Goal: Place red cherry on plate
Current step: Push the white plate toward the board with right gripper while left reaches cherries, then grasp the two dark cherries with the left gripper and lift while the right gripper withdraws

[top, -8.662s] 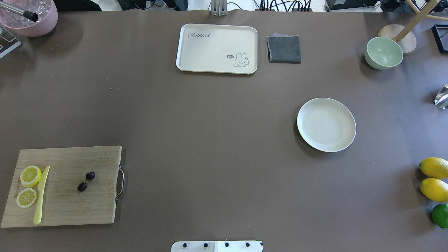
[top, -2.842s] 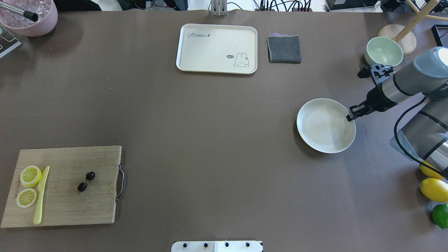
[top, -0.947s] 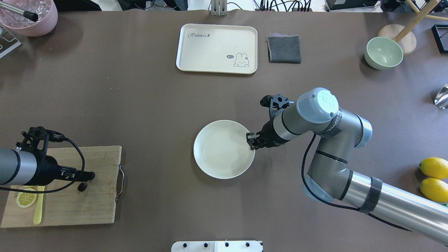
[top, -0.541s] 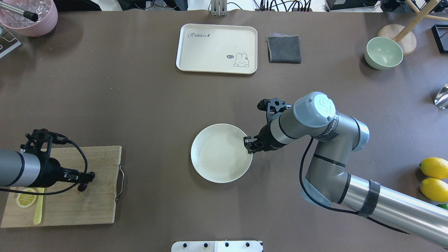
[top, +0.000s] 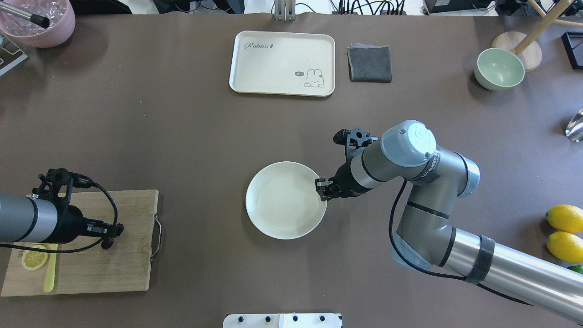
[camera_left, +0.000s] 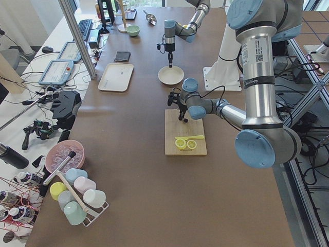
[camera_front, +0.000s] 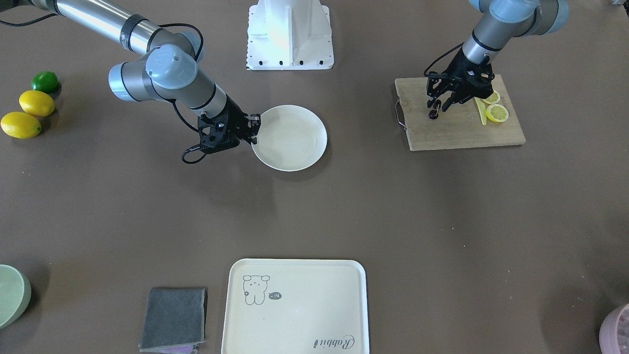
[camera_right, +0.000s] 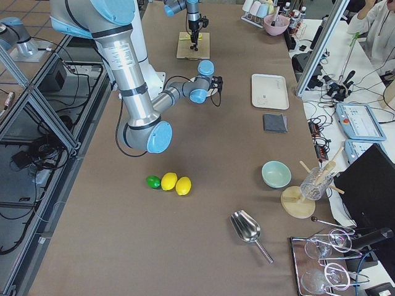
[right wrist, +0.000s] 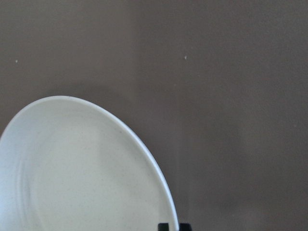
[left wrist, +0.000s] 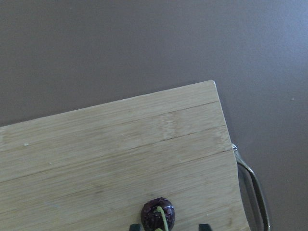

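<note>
The red cherry [top: 107, 244] lies on the wooden cutting board [top: 91, 273], which sits at the robot's near left corner of the tabletop [top: 205, 136]. The left tool [top: 116, 229] is low over the board, right at the fruit. From overhead, one dark cherry shows just beside the tool's tip, on the side toward the near edge. The other cherry of the pair is hidden under the tool.

In the left wrist view that cherry [left wrist: 157, 217] sits at the bottom edge with its green stem running toward the camera. It lies between the two fingertips [left wrist: 204, 227], which stand apart. What lies between them lower down is cut off, so I cannot tell whether they grip the hidden cherry or the stem.

Two lemon slices [top: 34, 257] and a yellow knife [top: 49, 278] lie on the board's end toward the tabletop's left edge, behind the tool.

The plate [top: 282, 205] rests flat near the middle of the tabletop, toward the robot's edge and well apart from the cherry, with nothing on it. The right tool [top: 321, 189] is clamped on the plate's rim on the robot's right side, its tips close together over the edge.
</note>
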`<control>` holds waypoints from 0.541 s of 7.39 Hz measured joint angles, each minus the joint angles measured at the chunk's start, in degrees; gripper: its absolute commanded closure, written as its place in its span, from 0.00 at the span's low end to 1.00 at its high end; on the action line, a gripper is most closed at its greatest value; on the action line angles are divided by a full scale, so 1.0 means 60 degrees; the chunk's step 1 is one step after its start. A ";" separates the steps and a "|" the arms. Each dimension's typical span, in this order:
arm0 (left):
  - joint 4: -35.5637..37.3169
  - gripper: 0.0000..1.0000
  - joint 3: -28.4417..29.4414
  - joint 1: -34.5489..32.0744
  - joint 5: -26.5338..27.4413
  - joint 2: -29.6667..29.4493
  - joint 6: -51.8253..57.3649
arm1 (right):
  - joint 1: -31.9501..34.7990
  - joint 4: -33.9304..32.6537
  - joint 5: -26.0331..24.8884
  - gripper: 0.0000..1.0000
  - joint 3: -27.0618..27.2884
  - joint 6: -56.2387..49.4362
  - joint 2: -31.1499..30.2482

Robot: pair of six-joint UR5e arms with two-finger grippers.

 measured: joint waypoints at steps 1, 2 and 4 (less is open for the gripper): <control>-0.0001 1.00 0.0004 -0.0006 -0.0001 0.0018 -0.0003 | -0.0011 -0.0006 -0.0230 0.00 0.0067 0.0022 -0.0004; -0.0001 1.00 -0.0002 -0.0036 -0.0001 0.0048 0.0003 | -0.0018 -0.0010 -0.0371 0.00 0.0105 0.0039 -0.0003; -0.0002 1.00 -0.0048 -0.0149 -0.0033 0.0037 0.0048 | 0.0057 -0.0033 -0.0412 0.00 0.0232 0.0054 -0.0040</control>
